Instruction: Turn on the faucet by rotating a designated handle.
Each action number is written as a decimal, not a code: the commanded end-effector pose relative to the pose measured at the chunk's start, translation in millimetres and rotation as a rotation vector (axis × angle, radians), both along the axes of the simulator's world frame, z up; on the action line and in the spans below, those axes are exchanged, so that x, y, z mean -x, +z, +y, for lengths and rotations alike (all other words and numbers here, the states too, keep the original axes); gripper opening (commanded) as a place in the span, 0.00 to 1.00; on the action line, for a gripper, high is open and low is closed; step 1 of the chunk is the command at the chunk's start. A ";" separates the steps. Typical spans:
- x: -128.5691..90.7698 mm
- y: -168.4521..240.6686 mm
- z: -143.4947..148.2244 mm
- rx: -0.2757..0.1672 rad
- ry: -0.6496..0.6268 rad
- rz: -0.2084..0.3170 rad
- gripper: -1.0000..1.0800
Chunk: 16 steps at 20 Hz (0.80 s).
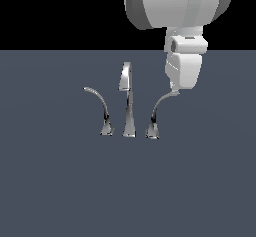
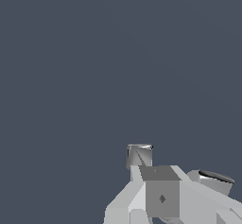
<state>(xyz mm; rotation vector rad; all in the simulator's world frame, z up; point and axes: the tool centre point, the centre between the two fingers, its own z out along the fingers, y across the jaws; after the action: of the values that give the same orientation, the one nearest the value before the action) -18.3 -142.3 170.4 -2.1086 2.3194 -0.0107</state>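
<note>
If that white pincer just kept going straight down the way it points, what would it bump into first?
Probably the tip of the handle: the pincer sits right at its arched end. Depth is unclear, so it may instead pass beside it to the floor.

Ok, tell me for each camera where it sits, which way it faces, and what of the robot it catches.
Exterior view: off the arm, looking slantwise down at the faucet on grey ground; the arm's white bulk and the claw hang over the handle.
Wrist view: on the wrist, facing the ground; grey claw fingers fill the lower frame, touching a chrome end.
Shared: claw, ground, and probably that lever tip.
</note>
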 end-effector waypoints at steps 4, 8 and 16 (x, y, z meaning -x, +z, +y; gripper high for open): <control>8.5 0.0 2.0 -0.001 0.000 0.001 0.00; 21.8 -0.1 5.8 -0.001 -0.003 0.003 0.00; 48.9 -0.1 13.7 0.000 -0.009 0.008 0.00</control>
<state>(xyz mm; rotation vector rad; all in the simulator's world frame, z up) -60.2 -138.4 169.8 -2.0854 2.3435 -0.0127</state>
